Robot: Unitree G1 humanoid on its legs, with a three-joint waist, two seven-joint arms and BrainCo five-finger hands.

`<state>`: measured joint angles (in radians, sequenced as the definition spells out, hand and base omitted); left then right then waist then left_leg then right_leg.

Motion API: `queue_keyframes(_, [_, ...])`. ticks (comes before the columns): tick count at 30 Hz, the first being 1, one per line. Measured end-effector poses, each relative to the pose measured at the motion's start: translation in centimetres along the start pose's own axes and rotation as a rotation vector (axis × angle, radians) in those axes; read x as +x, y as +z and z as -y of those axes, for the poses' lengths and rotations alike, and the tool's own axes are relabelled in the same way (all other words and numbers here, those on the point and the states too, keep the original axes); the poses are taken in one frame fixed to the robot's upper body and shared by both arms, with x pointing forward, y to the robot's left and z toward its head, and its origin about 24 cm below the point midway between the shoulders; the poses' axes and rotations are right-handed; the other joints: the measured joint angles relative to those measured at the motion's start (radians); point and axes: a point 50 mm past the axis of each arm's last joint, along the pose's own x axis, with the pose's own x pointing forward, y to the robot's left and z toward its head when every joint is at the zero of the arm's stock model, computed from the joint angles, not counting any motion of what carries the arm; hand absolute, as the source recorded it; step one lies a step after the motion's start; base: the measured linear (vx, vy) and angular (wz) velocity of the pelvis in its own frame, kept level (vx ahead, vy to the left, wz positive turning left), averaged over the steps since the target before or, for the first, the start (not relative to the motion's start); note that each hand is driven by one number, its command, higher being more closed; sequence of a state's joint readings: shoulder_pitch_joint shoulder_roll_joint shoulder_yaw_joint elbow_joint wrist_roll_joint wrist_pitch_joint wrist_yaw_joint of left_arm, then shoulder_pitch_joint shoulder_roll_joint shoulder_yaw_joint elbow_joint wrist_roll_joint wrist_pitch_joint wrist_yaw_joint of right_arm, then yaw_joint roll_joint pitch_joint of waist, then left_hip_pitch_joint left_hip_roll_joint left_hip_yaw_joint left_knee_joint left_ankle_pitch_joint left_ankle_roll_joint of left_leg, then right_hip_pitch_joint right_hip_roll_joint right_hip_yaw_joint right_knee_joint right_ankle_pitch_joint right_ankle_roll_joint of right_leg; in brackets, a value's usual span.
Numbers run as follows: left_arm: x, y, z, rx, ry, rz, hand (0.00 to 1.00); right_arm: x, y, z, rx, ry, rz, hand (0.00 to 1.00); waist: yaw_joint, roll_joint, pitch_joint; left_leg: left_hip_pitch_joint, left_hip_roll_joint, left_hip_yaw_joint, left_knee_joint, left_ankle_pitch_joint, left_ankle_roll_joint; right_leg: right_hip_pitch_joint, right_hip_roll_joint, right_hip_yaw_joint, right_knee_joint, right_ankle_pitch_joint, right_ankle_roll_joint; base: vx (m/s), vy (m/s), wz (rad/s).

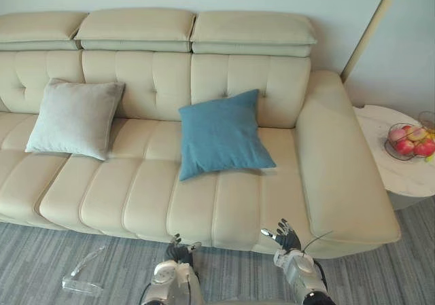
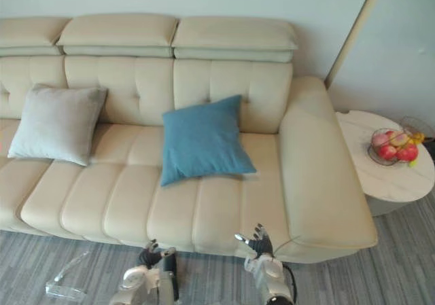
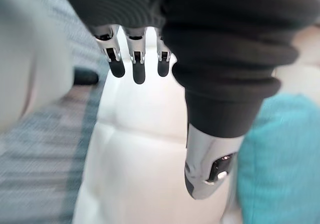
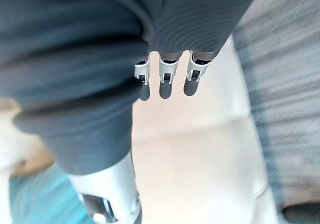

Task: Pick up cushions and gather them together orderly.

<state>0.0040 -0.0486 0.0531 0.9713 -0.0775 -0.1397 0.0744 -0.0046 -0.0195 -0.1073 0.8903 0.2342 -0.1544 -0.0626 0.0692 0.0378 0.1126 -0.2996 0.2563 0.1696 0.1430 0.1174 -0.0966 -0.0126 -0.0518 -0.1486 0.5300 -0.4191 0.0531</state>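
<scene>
We judge this the start: a soft grey cushion [image 1: 73, 118] leans at the left of the smooth, tufted cream sofa [image 1: 136, 196], with a square teal cushion [image 1: 223, 134] well apart toward the middle. Our left hand [image 1: 181, 252] and right hand [image 1: 285, 236] hover by the seat front, fingers straight and empty. The next move calls for a forward reach.

You have a grey cushion [image 1: 73, 118] leaning against the sofa [image 1: 224, 210] back toward your left, and a blue cushion [image 1: 221, 134] propped tilted mid-seat, the two well apart.

A home living room: cream sofa [image 1: 204, 183], side table [image 1: 397, 169], fruit bowl [image 1: 408, 142].
</scene>
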Motion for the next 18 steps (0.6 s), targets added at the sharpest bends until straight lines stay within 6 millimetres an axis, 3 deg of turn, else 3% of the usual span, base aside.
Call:
queue_keyframes(1, [0.1,0.3,-0.2,0.000,0.006,0.011,0.00,-0.3,-0.8,0.1,0.013,-0.011,-0.025,0.00,-0.008,-0.031,0.010,0.002,-0.002,0.028,0.039,-0.031,0.002,0.005,-0.029,-0.016,-0.016,-0.004,-0.032,-0.32,-0.116,0.17])
queue_keyframes(2, [0.2,0.6,-0.3,-0.002,0.008,0.019,0.00,-0.4,-1.2,0.5,0.010,-0.020,-0.037,0.00,-0.007,-0.039,0.010,-0.005,-0.009,0.023,0.128,-0.042,0.003,0.003,-0.051,-0.034,-0.033,-0.009,-0.042,-0.20,-0.039,-0.12])
queue_keyframes(3, [0.1,0.3,-0.3,-0.001,0.007,0.005,0.00,-0.5,-1.7,1.0,0.004,-0.032,-0.059,0.00,-0.013,-0.031,0.006,-0.014,-0.022,-0.004,0.264,-0.068,0.004,-0.002,-0.063,-0.037,-0.046,0.005,-0.039,-0.21,-0.016,-0.18])
queue_keyframes(4, [0.0,-0.1,-0.3,0.000,0.009,-0.011,0.00,-0.9,-2.5,1.5,0.006,-0.047,-0.088,0.00,-0.020,-0.032,0.004,-0.006,-0.044,-0.018,0.353,-0.137,0.005,-0.003,-0.077,-0.037,-0.057,0.021,-0.036,-0.20,0.040,-0.02])
queue_keyframes(6, [0.0,-0.3,-0.3,0.000,0.000,-0.018,0.00,-1.5,-4.2,2.4,0.028,-0.080,-0.154,0.00,-0.021,-0.031,0.001,0.022,-0.051,-0.038,0.469,-0.246,-0.001,-0.006,-0.084,-0.039,-0.091,0.058,-0.022,-0.16,0.129,0.06])
queue_keyframes(8, [-0.1,-1.0,-0.4,0.001,-0.004,-0.045,0.00,-1.7,-4.5,3.3,0.045,-0.107,-0.168,0.00,-0.023,-0.023,-0.013,0.070,-0.061,-0.074,0.499,-0.334,-0.012,-0.011,-0.089,-0.034,-0.120,0.088,0.003,-0.07,0.184,0.04])
queue_keyframes(9, [-0.2,-1.3,-0.6,0.004,0.000,-0.060,0.00,-1.8,-4.6,3.9,0.043,-0.124,-0.177,0.00,-0.030,-0.010,-0.024,0.088,-0.076,-0.084,0.442,-0.341,-0.021,-0.014,-0.080,-0.025,-0.135,0.099,0.022,-0.05,0.214,0.11])
queue_keyframes(11, [-0.6,-2.4,-2.3,0.034,0.034,-0.102,0.00,-2.3,-6.1,4.1,0.056,-0.131,-0.246,0.00,-0.045,-0.040,-0.070,0.162,-0.140,-0.090,0.215,-0.329,-0.015,-0.010,-0.093,0.026,-0.261,0.170,0.042,-0.05,0.258,0.04])
queue_keyframes(13, [-0.7,-2.7,-3.6,0.057,0.061,-0.121,0.00,-2.5,-6.5,4.1,0.073,-0.137,-0.264,0.00,-0.053,-0.059,-0.083,0.170,-0.166,-0.086,0.158,-0.284,0.000,0.003,-0.103,0.045,-0.324,0.208,0.043,-0.04,0.154,0.05])
queue_keyframes(18, [-1.5,-4.3,-6.3,0.084,0.124,-0.191,0.00,-3.1,-7.5,4.5,0.069,-0.150,-0.308,0.00,-0.063,-0.067,-0.092,0.219,-0.207,-0.076,0.023,-0.206,0.019,0.015,-0.122,0.066,-0.398,0.264,0.050,-0.09,0.078,-0.04])
